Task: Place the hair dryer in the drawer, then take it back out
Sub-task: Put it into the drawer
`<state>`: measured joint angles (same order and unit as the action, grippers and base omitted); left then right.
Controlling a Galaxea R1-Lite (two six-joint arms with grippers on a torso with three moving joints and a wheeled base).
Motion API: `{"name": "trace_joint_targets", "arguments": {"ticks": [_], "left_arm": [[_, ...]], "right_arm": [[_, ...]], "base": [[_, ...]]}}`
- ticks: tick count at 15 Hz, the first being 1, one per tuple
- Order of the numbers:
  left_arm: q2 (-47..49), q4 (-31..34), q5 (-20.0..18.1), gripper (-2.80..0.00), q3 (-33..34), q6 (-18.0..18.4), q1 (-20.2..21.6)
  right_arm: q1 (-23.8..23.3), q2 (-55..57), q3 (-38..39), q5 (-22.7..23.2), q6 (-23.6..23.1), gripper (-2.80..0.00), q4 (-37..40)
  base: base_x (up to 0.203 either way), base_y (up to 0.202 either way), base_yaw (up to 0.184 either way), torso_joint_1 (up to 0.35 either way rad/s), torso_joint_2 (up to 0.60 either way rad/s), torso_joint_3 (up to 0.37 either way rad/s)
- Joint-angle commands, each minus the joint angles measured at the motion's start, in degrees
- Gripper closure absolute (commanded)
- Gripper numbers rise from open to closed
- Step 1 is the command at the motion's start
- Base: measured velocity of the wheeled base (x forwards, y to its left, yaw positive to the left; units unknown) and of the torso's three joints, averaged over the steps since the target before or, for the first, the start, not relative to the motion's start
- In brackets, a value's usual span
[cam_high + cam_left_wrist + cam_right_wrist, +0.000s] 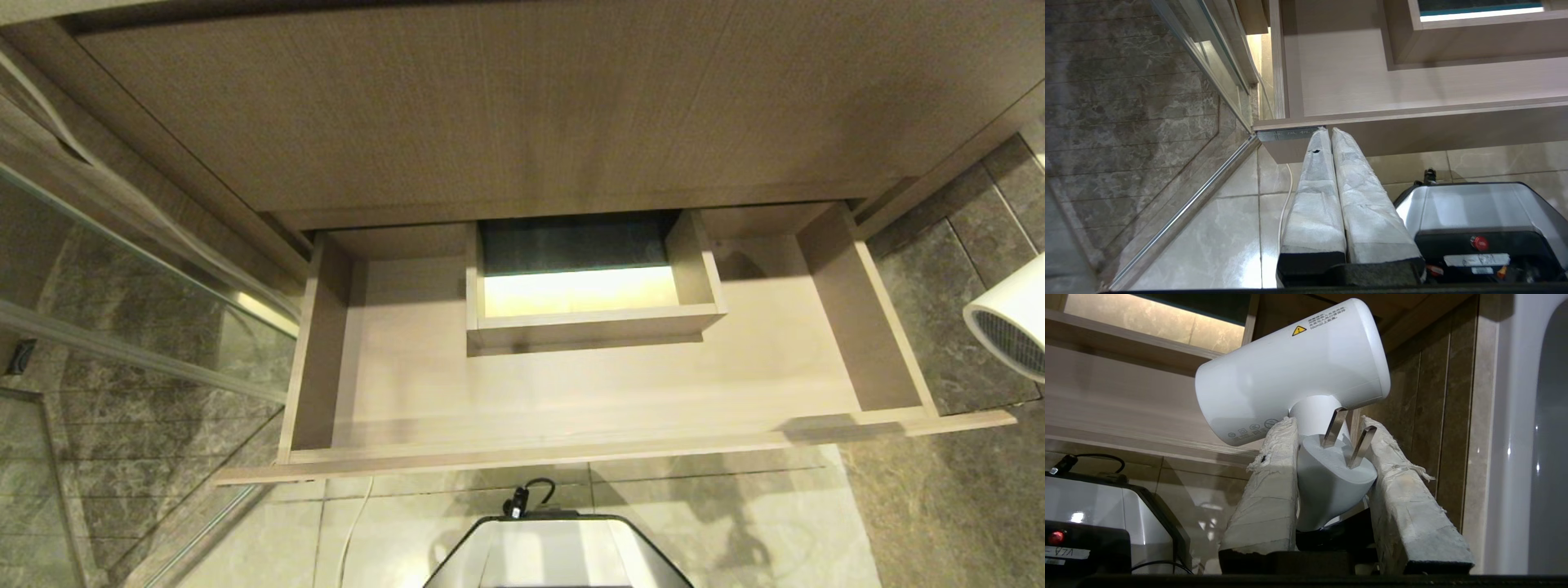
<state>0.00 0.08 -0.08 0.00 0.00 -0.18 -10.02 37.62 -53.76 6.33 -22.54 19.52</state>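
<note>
The drawer [571,453] stands pulled out below the wood panel, and its floor is bare. At the head view's right edge, beyond the drawer's right side and over the dark tiles, is the white hair dryer [1012,314], grille end showing. My right gripper [1327,424] is shut on the hair dryer [1290,371] at its handle. The barrel with its yellow warning mark sits above the padded fingers, and the white plug [1331,473] lies wedged between them. My left gripper [1327,132] is shut and holds nothing, tips by the left end of the drawer [1412,114] front.
A boxed cutout [588,322] rises at the drawer's mid-back. A glass shower screen [122,327] runs along the left. My base [555,555] stands on pale tiles just before the drawer front. A white fixture [1527,437] is close beside the right gripper.
</note>
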Motion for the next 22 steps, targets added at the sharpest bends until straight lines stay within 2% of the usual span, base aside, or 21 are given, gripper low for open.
{"name": "trace_joint_targets", "arguments": {"ticks": [1, 5, 14, 18, 22], "left_arm": [[0.0, -0.08, -0.01, 0.0, 0.0, 0.0, 0.01], [0.0, -0.08, -0.01, 0.0, 0.02, 0.0, 0.09], [0.0, -0.08, -0.01, 0.0, 0.09, 0.0, 0.02], [0.0, -0.08, -0.01, 0.0, 0.09, 0.0, 0.06], [0.0, -0.08, -0.01, 0.0, 0.0, -0.07, 0.01]], "right_arm": [[0.0, -0.27, 0.89, 0.09, -0.14, 0.0, -1.05], [0.15, 0.0, 1.88, 0.18, -0.14, 0.0, -2.29], [1.67, 2.63, 7.33, 0.26, 0.01, 0.0, -6.05], [1.67, 13.14, 7.25, 0.37, 2.24, 0.0, -6.94], [1.76, 28.68, 2.59, 2.02, 2.71, 0.0, -7.72]], "base": [[0.0, 0.0, 0.0, -0.317, 0.46, 0.157], [0.0, 0.0, 0.0, -0.252, 0.4, 0.163], [0.0, 0.0, 0.0, -0.06, 0.36, 0.304], [0.0, 0.0, 0.0, 0.056, 0.22, 0.23], [0.0, 0.0, 0.0, 0.058, 0.07, 0.102]]}}
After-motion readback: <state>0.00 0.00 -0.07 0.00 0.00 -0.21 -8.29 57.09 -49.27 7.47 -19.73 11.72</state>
